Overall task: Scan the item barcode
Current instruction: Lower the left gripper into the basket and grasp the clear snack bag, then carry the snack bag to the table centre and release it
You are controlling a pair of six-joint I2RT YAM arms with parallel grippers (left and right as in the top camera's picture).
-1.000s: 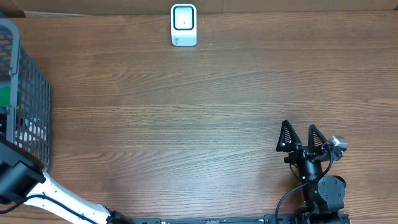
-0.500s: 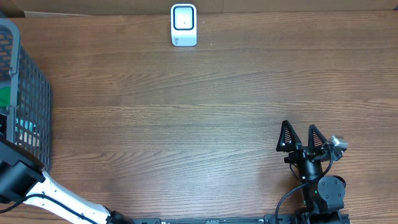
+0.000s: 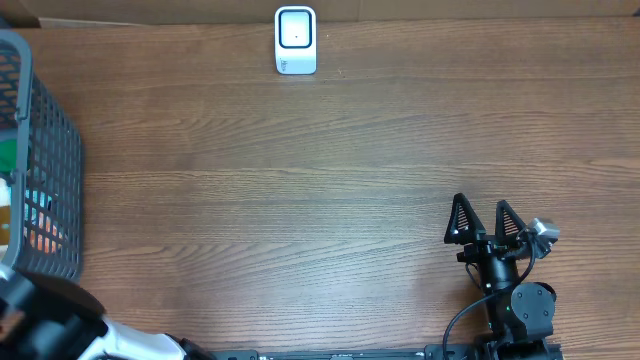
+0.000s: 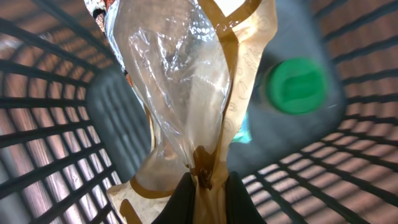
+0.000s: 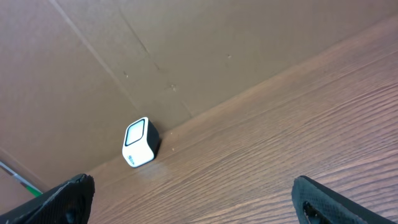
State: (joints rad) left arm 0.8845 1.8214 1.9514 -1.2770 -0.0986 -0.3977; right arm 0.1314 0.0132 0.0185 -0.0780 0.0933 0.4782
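Left jaws: shut tight, and they've got the bag point(image 4: 180, 81) by its crimped end, pinched between the two black fingers point(image 4: 177, 202), up above the basket point(image 4: 50, 130).
Bag: clear plastic with tan and brown print. It stretches straight ahead of the left jaws, and its far end runs off the top of the left wrist view.
Green cap point(image 4: 294, 85): ahead of the left jaws and off to their right, tucked just beside the bag's edge. What it sits on is too blurred to tell.
Basket walls: dark grid bars below the left jaws. From overhead the basket stands at the left edge of the desk point(image 3: 300, 200), with the left arm point(image 3: 60, 330) a blur just below it.
Right jaws: spread wide with nothing between them, pointing up the desk.
Scanner point(image 3: 295, 40): the small white box with a dark window stands against the cardboard wall point(image 5: 93, 50). It's ahead of the right jaws, off to their left and well apart from them. It's also well apart from the left jaws and the bag.
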